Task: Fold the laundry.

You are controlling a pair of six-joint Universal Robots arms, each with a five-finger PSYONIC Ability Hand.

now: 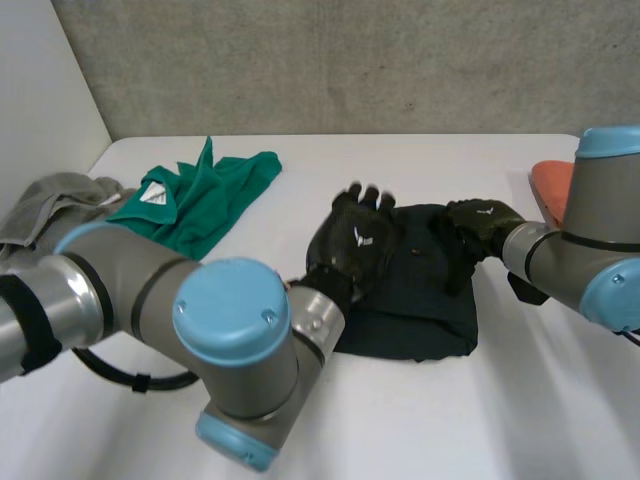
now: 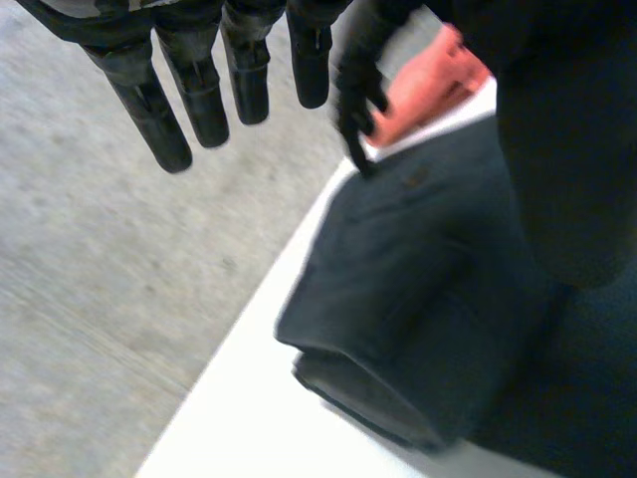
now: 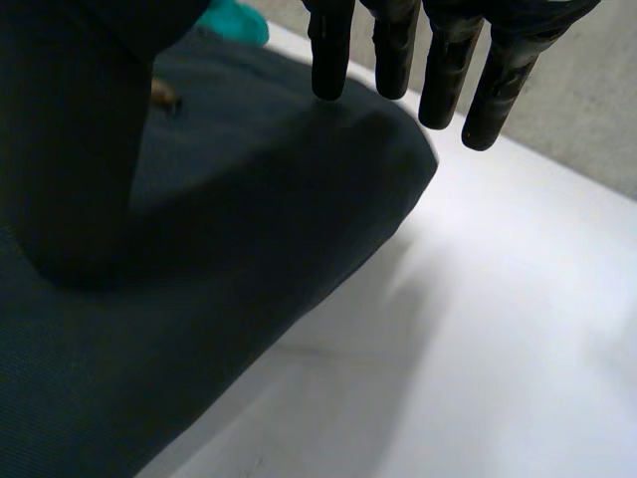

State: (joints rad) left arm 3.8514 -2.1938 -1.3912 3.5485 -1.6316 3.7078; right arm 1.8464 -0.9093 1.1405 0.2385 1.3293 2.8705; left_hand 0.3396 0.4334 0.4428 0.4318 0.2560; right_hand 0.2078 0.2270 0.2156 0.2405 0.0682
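Left hand (image 1: 358,240) open, fingers (image 2: 199,95) straight, at the left side of the dark garment (image 1: 420,300). Right hand (image 1: 480,222) open too, fingers (image 3: 446,75) straight, at its far right edge. Garment mid-table (image 1: 400,420), folded over; green garment (image 1: 215,190) and grey cloth (image 1: 55,200) well apart.

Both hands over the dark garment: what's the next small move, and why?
Probably press both palms down and smooth outward. The dark garment already lies folded, but its folded edge looks puffy. The left hand and right hand are over it with straight fingers, gripping nothing.
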